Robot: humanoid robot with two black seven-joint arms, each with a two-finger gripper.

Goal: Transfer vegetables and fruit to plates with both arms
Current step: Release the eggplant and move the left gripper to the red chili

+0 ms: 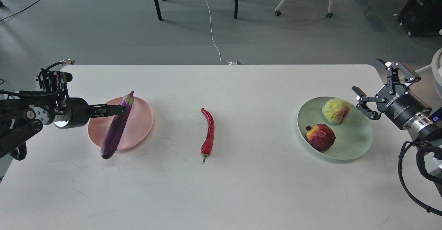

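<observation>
White lettering runs along the black body of the right gripper (381,92), at the right edge of the frame; it sits at a slant and appears upside down, so that it reads roughly "ROBOTIQ", though the letters are small and not fully sure; a second, finer line of white print lies beside it on the same black cylinder, too small to read; nothing else in the frame carries legible text, numbers or signs.
</observation>
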